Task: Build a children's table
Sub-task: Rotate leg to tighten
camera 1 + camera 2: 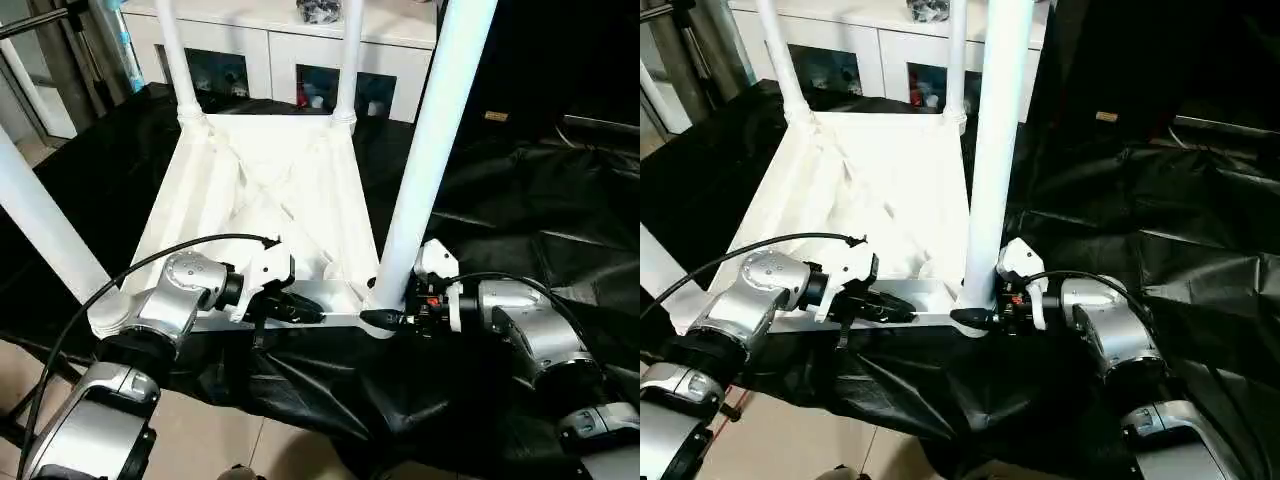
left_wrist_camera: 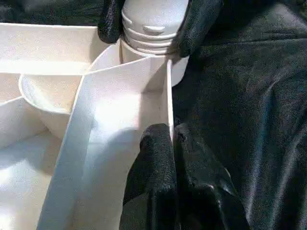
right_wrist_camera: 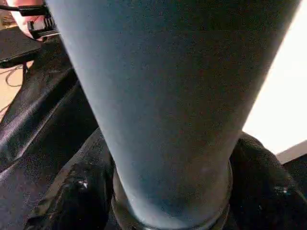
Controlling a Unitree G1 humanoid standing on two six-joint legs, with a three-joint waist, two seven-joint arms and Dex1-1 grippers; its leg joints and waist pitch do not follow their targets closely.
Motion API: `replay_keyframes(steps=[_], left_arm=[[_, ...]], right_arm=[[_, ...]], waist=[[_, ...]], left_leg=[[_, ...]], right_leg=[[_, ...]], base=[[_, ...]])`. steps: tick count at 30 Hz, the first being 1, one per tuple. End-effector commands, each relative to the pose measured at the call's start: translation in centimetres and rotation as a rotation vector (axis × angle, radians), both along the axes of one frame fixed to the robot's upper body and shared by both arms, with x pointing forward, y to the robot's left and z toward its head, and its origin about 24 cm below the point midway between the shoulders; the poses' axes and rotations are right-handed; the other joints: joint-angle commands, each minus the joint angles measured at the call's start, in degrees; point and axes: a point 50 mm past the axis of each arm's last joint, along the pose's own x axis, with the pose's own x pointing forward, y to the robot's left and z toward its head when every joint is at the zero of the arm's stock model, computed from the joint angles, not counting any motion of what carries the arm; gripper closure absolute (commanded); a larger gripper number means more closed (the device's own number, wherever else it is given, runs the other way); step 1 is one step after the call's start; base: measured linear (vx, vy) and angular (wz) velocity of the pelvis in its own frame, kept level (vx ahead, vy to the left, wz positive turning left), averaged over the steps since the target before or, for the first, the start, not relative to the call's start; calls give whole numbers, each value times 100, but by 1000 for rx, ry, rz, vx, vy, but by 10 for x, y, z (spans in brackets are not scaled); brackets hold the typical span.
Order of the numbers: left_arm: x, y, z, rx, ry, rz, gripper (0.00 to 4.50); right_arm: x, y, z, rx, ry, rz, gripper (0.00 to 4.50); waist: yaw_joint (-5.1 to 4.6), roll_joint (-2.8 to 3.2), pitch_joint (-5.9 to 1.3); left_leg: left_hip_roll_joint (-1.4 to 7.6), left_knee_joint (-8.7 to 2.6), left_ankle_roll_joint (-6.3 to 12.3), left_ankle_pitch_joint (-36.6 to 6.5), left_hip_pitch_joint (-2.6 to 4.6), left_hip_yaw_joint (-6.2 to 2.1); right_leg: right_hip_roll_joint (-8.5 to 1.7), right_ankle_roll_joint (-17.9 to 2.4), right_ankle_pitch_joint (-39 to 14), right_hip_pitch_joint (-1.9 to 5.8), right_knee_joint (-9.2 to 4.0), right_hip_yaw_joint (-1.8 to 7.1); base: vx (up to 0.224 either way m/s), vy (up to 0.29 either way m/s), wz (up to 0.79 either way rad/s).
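The white tabletop [image 1: 270,190] lies upside down on black cloth, ribbed underside up. Legs stand in its corner sockets: two thin ones at the far corners [image 1: 178,60] [image 1: 348,60], one at the near left [image 1: 40,220] and one at the near right [image 1: 430,150]. My left gripper [image 1: 315,312] is shut on the thin near rim wall [image 2: 169,96], one finger on each side of it. My right gripper [image 1: 385,318] reaches in from the right and clasps the ribbed base of the near right leg [image 2: 153,24], with its fingers [image 2: 199,24] pressed against both sides just above the socket.
A white cabinet [image 1: 300,40] with glass doors stands behind the tabletop. Crumpled black cloth [image 1: 540,200] covers the surface to the right and hangs over the near edge above a light floor [image 1: 230,440]. A black cable [image 1: 100,290] loops over my left forearm.
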Motion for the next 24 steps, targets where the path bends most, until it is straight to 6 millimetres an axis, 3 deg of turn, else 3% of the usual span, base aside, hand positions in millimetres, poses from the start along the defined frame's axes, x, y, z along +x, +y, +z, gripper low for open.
replay_keyframes(steps=[1, 6, 8, 10, 12, 15, 16, 17, 24], left_arm=[[1, -14, -2, 15, -30, -15, 450], [10, -21, -5, 39, -82, 116, 450], [12, -27, -5, 18, -87, 160, 450], [13, -32, -5, 6, -90, 175, 450], [15, -49, -4, -25, -92, 212, 450], [14, -62, -4, -46, -88, 231, 450], [13, -67, -4, -55, -86, 229, 450], [12, -70, -4, -61, -84, 225, 450], [9, -65, -5, -47, -86, 162, 450]], right_arm=[[0, 10, -4, 16, 6, -37, 177], [15, 17, -16, -7, -11, -314, 178], [20, 22, -22, -12, -3, -425, 178], [21, 27, -25, -9, 12, -473, 178], [23, 47, -31, 9, 37, -561, 178], [24, 65, -31, -4, -4, -563, 178], [23, 71, -30, -1, -27, -532, 122], [22, 76, -29, 8, -32, -509, 122], [27, 57, -18, 21, -54, -446, 64]], waist=[[24, -73, -387], [-55, -70, -314], [-123, -87, -304], [-162, -82, -306], [-229, -87, -293], [-244, -86, -292], [-240, -87, -290], [-234, -87, -293], [-198, -84, -329]], left_leg=[[158, -325, 342, -1049, 39, 11], [139, -385, 38, -1688, 122, -35], [119, -410, -77, -1889, 99, -87], [119, -412, -81, -2000, 133, -98], [113, -411, -72, -2141, 153, -97], [102, -398, -48, -2211, 170, -92], [89, -387, -19, -2254, 190, -89], [89, -385, 14, -2234, 182, -85], [108, -416, 154, -2040, 139, -74]], right_leg=[[-444, -1126, -1434, 314, -389, 249], [-470, -797, -2759, 239, -535, 229], [-498, -546, -3352, 271, -594, 194], [-496, -473, -3438, 240, -640, 189], [-475, -552, -3358, 205, -636, 192], [-485, -524, -3466, 174, -662, 191], [-479, -496, -3534, 169, -684, 186], [-488, -492, -3524, 172, -686, 195], [-477, -676, -2868, 216, -601, 232]], base=[[0, 0, 0], [0, 0, 0], [0, 0, 0], [0, 0, 0], [0, 0, 0], [0, 0, 0], [0, 0, 0], [0, 0, 0], [0, 0, 0]])
